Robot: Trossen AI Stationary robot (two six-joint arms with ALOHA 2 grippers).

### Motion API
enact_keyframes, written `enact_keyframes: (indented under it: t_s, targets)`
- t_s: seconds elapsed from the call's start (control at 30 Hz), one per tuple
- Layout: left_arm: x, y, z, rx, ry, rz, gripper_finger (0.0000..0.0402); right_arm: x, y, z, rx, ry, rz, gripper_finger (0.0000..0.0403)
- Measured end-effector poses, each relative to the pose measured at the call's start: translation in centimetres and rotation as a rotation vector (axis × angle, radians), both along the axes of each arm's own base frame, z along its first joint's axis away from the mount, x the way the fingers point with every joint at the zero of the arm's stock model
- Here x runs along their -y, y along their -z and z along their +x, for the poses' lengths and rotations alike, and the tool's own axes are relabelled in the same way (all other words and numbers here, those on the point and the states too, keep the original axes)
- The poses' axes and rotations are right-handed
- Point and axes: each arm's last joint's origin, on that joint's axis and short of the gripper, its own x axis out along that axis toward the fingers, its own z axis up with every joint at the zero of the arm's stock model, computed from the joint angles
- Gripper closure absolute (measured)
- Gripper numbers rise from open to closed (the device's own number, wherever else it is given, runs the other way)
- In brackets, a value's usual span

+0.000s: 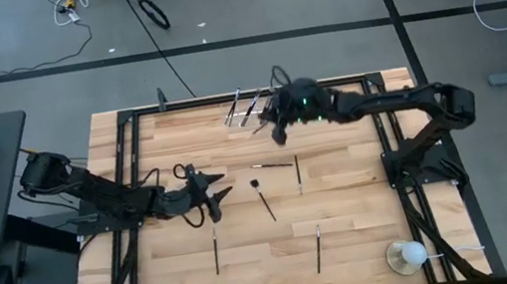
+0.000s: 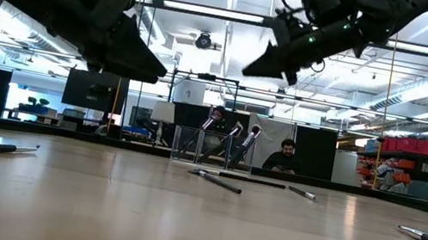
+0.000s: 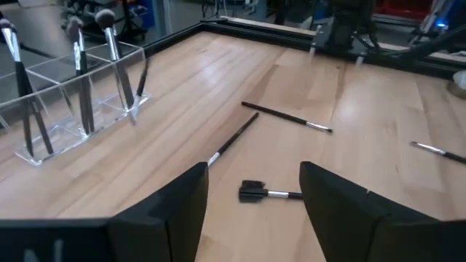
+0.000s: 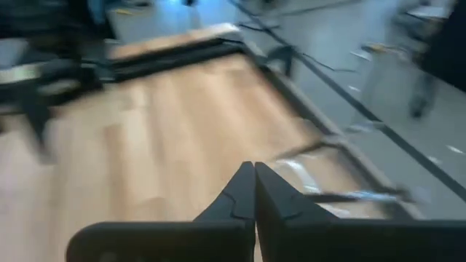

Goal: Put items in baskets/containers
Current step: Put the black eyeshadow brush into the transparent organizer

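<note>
A clear plastic holder [image 1: 247, 109] stands at the table's far edge with several black brushes [image 3: 81, 87] leaning upright in it. More brushes lie flat on the wood: one [image 1: 272, 166] and another [image 1: 299, 173] mid-table, a slanting one [image 1: 264, 199], and two nearer ones [image 1: 216, 249] [image 1: 318, 249]. My left gripper [image 1: 220, 195] hovers open left of centre, with the slanting brush's dark head [image 3: 251, 191] on the table ahead between its fingers, untouched. My right gripper [image 1: 278, 137] is shut and holds nothing, raised above the table just right of the holder [image 2: 214, 148].
A white ball-like object on a clear base [image 1: 407, 256] sits at the near right corner. A black metal frame [image 1: 383, 133] runs along the table's sides and far edge. Bare wood lies between the scattered brushes.
</note>
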Motion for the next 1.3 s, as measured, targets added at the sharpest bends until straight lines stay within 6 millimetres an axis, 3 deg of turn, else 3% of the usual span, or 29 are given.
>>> enact_keyframes:
  t_s: [0.13,0.43,0.63,1.07,1.3]
  targets:
    - [0.0,0.0,0.0,-0.003,-0.002,0.000,0.0185,1.5,-0.1,-0.6,-0.022,0.033,-0.021,0.0403]
    - [0.0,0.1,0.0,-0.007,-0.003,0.001,0.0190,1.1,1.0,-1.1,-0.183,-0.059,-0.102,0.0402]
    - [0.1,0.2,0.0,-0.017,0.032,-0.013,0.0191,1.7,1.9,-2.1,-0.231,-0.191,-0.048,0.0359]
    - [0.0,0.2,0.0,-0.019,0.044,-0.012,0.0191,6.4,7.8,-7.1,-0.333,-0.122,-0.084,0.0237]
    - [-0.3,0.2,0.1,-0.019,0.030,-0.011,0.0191,9.6,12.0,-5.4,-0.457,-0.206,-0.158,0.0237]
